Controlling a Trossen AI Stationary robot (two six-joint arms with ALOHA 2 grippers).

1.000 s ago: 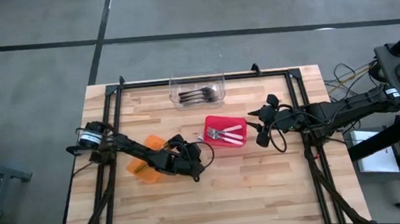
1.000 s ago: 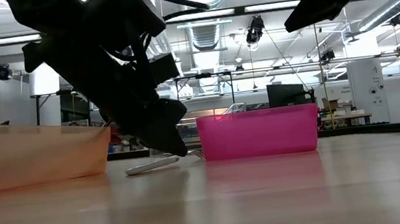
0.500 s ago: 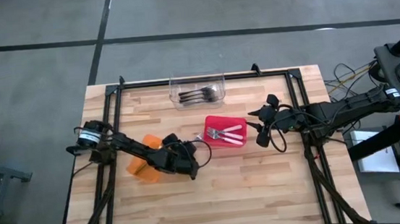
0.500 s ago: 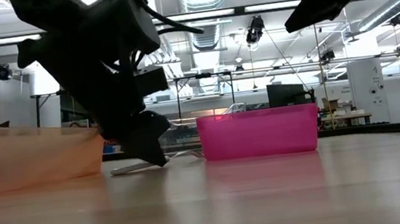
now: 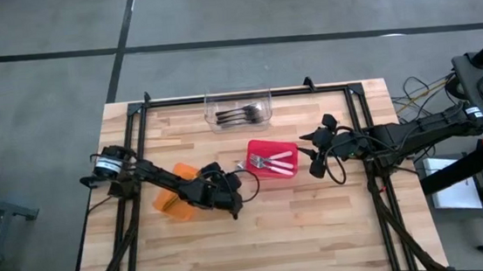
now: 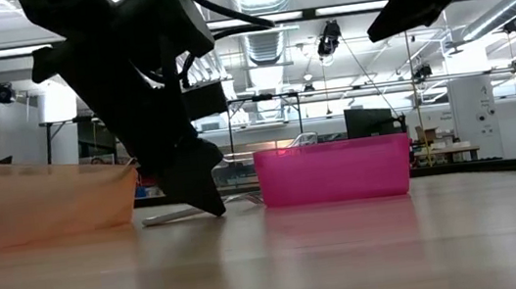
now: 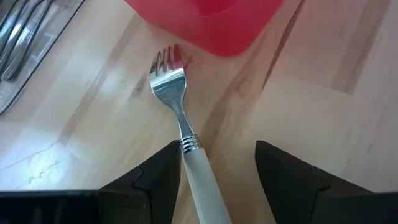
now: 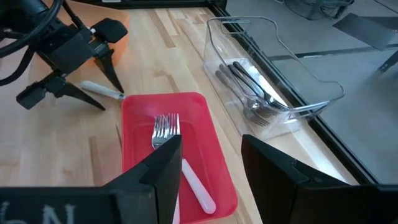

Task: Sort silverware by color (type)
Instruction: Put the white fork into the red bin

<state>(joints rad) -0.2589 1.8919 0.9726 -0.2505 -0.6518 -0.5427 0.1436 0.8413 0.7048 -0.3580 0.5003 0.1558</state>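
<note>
Left hand [image 7: 217, 168]: down at the counter [image 5: 319, 225] near its middle, fingers spread apart on either side of a white-handled fork [image 7: 180, 124]; the handle lies between the fingers, and whether they touch it I cannot tell.
White-handled fork: flat on the wood, metal tines pointing at the red bin [image 5: 273, 170] and lying just beside that bin's corner, outside it.
Red bin: near the counter's centre, a little toward the right edge; holds white-handled forks [image 8: 171, 140] lying side by side.
Clear bin [image 5: 238, 96]: at the far edge of the counter, about midway along it; holds dark utensils [image 5: 241, 113] bunched together.
Orange bin [image 5: 178, 207]: toward the left edge, partly covered by the left arm; its contents cannot be made out.
Right hand [image 5: 315, 168]: held above the counter just beside the red bin, on the side toward the right edge; fingers parted, nothing between them.
Low view: the left arm's tip meets the wood beside the fork, between the orange and red bins.
</note>
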